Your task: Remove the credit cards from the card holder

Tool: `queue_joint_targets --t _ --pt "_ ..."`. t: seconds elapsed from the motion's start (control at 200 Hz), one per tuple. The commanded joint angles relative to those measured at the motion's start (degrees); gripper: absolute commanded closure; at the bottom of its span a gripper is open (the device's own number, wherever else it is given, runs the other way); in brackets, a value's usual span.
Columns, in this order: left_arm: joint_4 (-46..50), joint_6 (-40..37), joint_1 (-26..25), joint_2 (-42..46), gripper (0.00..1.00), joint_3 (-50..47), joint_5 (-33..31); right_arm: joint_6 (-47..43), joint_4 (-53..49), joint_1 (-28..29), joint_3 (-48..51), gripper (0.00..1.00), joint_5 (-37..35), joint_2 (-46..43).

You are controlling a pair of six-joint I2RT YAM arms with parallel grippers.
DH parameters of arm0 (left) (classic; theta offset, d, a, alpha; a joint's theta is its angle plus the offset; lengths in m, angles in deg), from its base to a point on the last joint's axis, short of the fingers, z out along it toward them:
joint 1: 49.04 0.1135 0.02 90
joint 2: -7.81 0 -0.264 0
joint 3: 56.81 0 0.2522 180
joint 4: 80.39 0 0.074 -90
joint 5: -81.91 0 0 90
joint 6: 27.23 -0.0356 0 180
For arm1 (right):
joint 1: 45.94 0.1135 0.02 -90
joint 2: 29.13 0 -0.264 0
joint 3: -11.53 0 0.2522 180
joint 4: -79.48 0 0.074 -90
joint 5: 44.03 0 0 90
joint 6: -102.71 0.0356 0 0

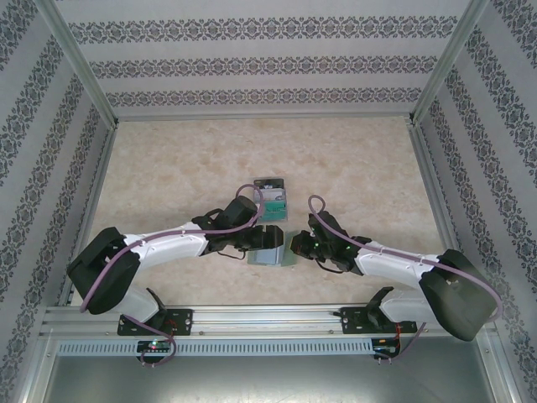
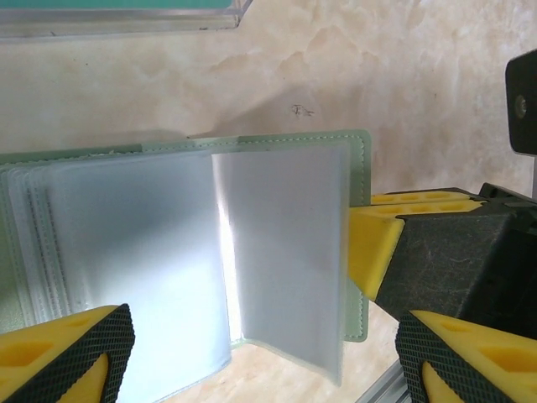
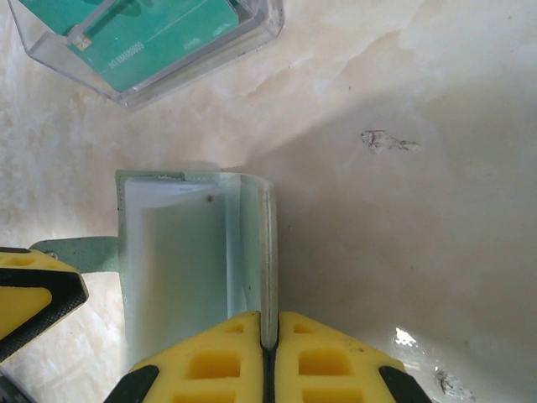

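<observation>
Tabletop (image 1: pixel 185 159) of beige marble, patterned walls (image 1: pixel 260 67); right fingers (image 3: pixel 214 361) tight on card holder (image 3: pixel 176 252), left fingers (image 2: pixel 59 353) apart.

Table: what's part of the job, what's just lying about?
Job: card holder, open; credit cards; right gripper, shut on the holder's edge; left gripper, open over it.
Lying about: clear tray holding the cards; scuff mark on the table.
</observation>
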Motion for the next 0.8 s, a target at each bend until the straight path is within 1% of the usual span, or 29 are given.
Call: queue_joint_targets --t 0.0,0.115,0.255,0.38,0.61,0.799 --pt "-0.36 -1.16 -0.34 -0.99 0.18 1.54 1.46 -1.15 -0.89 -0.59 0.74 1.0 0.7 -0.7" --pt "0.58 -1.18 -0.34 -2.01 0.18 1.87 1.31 -1.03 -0.7 -0.6 0.74 1.0 0.85 -0.59" --pt "4.98 -1.34 -0.34 -2.27 0.18 1.99 -3.72 -1.09 -0.76 -0.59 0.76 1.0 0.85 -0.6" --pt "6.69 -1.39 -0.34 -3.19 0.18 2.15 -4.98 -1.03 -0.69 -0.62 0.78 1.0 0.97 -0.51" --pt "5.5 -1.61 -0.4 -5.63 0.19 2.3 -2.87 -1.08 -0.69 -0.65 0.44 1.0 1.14 -0.07" --pt "1.24 -1.02 -0.43 -7.52 0.2 1.6 0.7 -1.26 -0.46 -0.59 0.19 1.0 1.33 0.71"
